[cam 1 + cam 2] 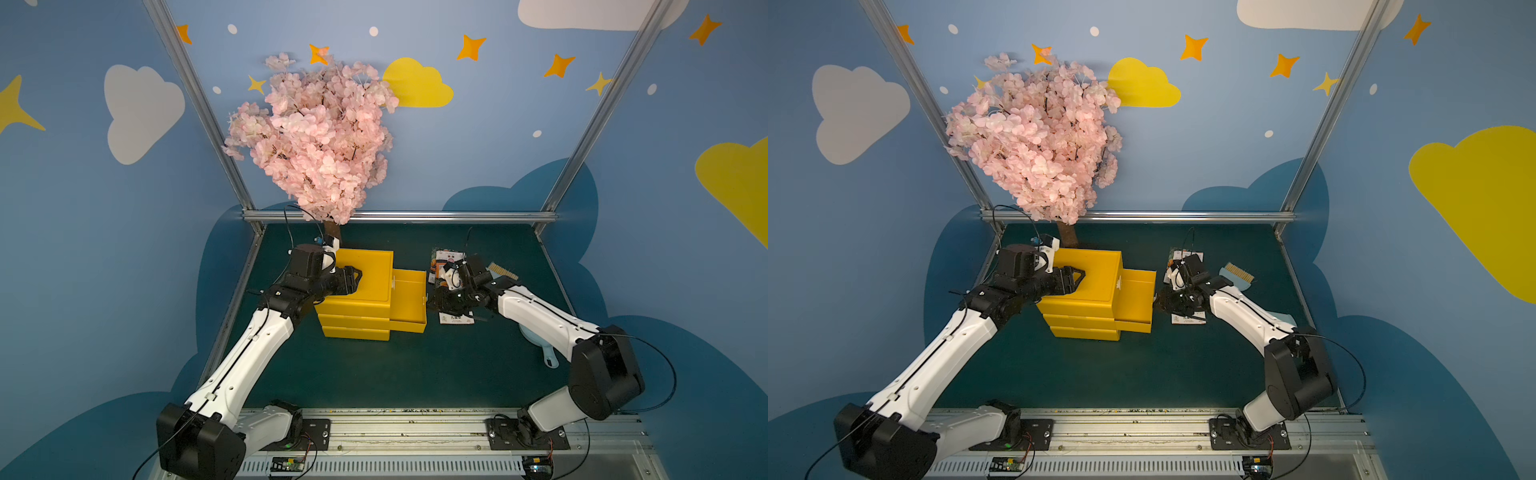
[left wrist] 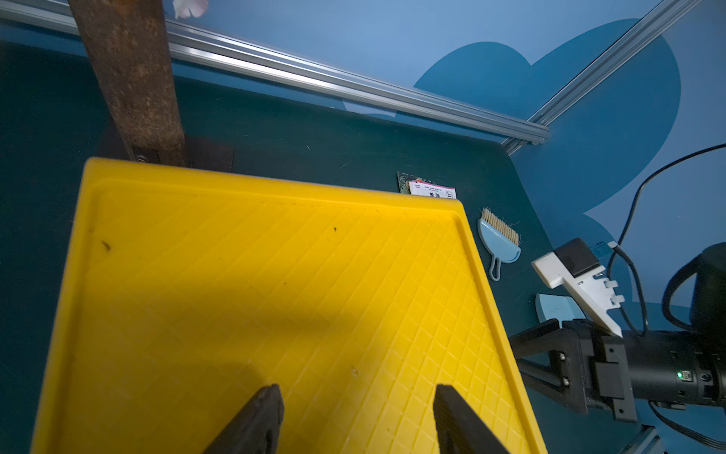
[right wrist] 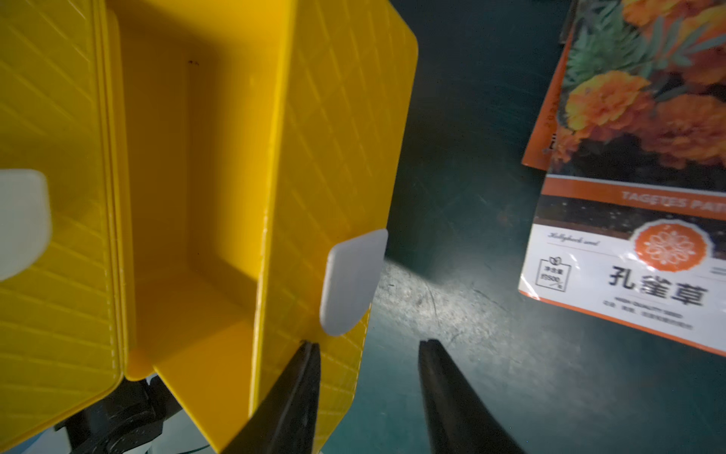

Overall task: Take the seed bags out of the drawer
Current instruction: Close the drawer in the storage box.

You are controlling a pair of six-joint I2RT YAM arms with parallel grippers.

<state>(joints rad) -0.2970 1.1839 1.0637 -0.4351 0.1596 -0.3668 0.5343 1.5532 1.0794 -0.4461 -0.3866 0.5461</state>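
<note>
Drawer (image 3: 165, 177) interior: right wrist view only

Blue walls (image 1: 498, 145) with white and yellow clouds (image 1: 141, 112), orange stars (image 1: 471, 46), white dots. Aluminium frame posts (image 1: 199, 104). Dark green worktop (image 1: 415, 374). Pink blossom tree (image 1: 320, 137) at back. Metal rail (image 1: 415, 432) along front.

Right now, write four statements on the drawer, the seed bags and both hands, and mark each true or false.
1. The seed bags lie on the table beside the drawer. True.
2. The drawer holds another bag. False: what shows of its inside is empty.
3. The right hand is open, holding nothing. True.
4. The left hand grips a bag. False: it is open above the yellow cabinet, holding nothing.
</note>
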